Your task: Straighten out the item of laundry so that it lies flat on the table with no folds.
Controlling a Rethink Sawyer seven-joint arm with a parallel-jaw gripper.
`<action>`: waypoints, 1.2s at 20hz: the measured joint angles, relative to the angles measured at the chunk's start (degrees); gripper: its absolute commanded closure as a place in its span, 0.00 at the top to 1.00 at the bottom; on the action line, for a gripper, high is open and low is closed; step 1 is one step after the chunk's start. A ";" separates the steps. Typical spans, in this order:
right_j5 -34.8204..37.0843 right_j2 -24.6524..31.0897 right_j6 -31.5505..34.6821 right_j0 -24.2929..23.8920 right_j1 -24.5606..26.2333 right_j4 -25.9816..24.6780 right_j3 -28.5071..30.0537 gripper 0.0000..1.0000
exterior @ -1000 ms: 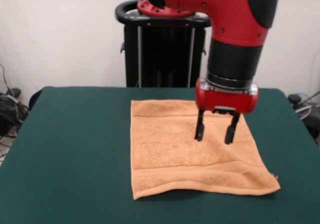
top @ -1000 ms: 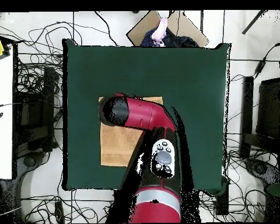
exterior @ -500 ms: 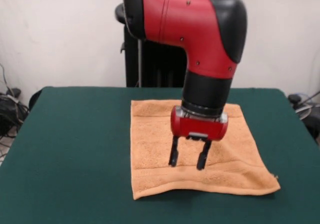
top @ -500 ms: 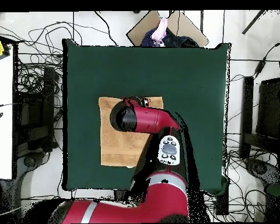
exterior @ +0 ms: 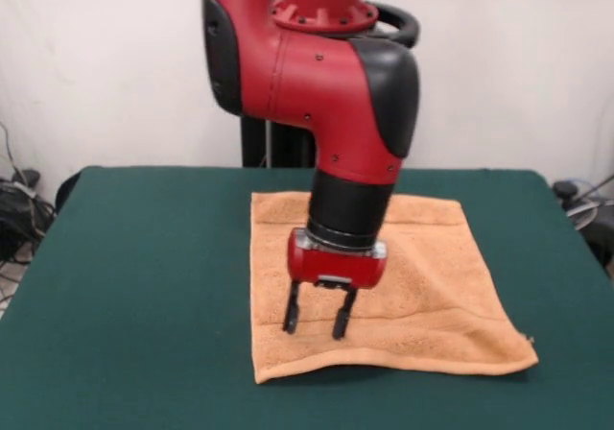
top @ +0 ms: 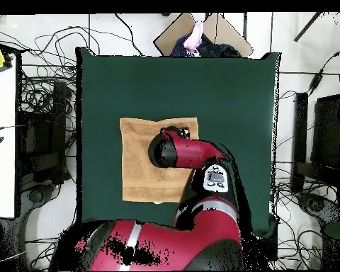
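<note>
Red and black robot arm [exterior: 317, 75]: no legible text or logo.
Peach-orange terry-cloth towel [exterior: 422, 276]: no label that can be read.
Dark green cloth-topped table [exterior: 134, 286]: no markings.

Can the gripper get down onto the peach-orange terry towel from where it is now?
Probably yes: the open gripper hangs right over the peach-orange terry towel, with nothing else on the dark green table.

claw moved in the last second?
Yes. In the front view the claw went left and lower across the towel, from near its far right part toward its near edge.
</note>
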 measured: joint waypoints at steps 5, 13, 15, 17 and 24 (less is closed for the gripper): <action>0.07 0.08 0.00 -4.54 -0.83 -3.31 -0.02 1.00; 4.12 0.31 0.00 -8.41 -0.54 -5.30 -1.78 1.00; 5.02 0.77 0.00 -8.25 -0.26 -5.30 -1.75 1.00; 5.53 1.08 0.00 -8.11 -0.21 -5.30 -1.70 1.00; 10.64 3.32 0.00 -6.89 -2.57 -5.30 0.11 1.00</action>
